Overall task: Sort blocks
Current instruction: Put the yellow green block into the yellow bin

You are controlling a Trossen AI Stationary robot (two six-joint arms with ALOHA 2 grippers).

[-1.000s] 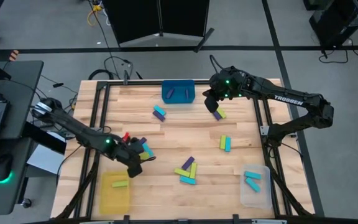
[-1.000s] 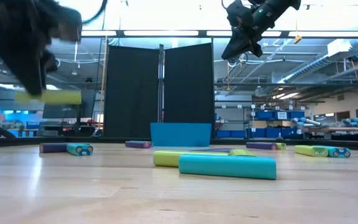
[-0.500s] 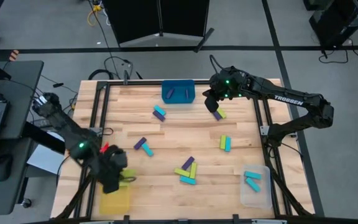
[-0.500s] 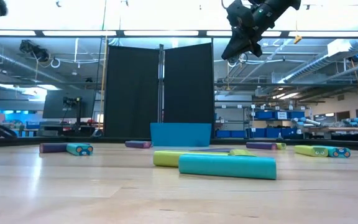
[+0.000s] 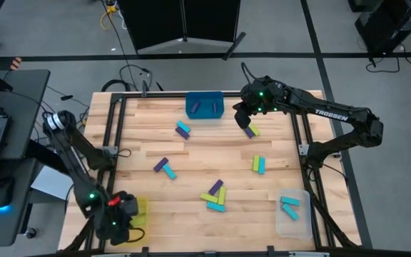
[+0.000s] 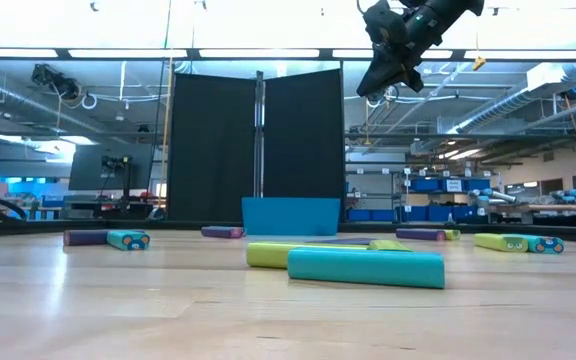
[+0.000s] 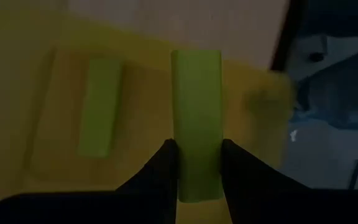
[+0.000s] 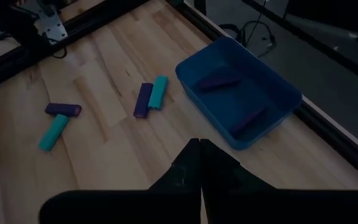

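Note:
My left gripper [image 7: 197, 147] hangs over the yellow bin [image 5: 140, 211] at the table's near left corner, shut on a lime block [image 7: 196, 112]. Another lime block [image 7: 100, 107] lies flat on that bin's floor. My right gripper [image 8: 199, 163] is shut and holds nothing; it hovers high [image 5: 244, 116] beside the blue bin [image 5: 205, 105], which holds two purple blocks [image 8: 219, 81]. Purple, cyan and lime blocks lie flat on the table, among them a cluster [image 5: 215, 195]. My left gripper pinches the lime block by its two long sides [image 7: 194, 177], close to the end nearest the wrist, between its two fingers. The fingers come slanting down from above. The block reaches out past the fingertips, lifted clear above the yellow bin.
A clear bin [image 5: 293, 213] with cyan blocks stands at the near right corner. Block pairs [image 5: 251, 130] lie at the middle left [image 5: 165, 168], the far middle [image 5: 183, 129], the right [image 5: 258, 164] and under my right arm. A black frame [image 5: 111, 135] rims the table.
My left gripper has swung from the table's left middle toward the near left corner, turning as it went and keeping the lime block. It has come over the yellow bin and has left the low view.

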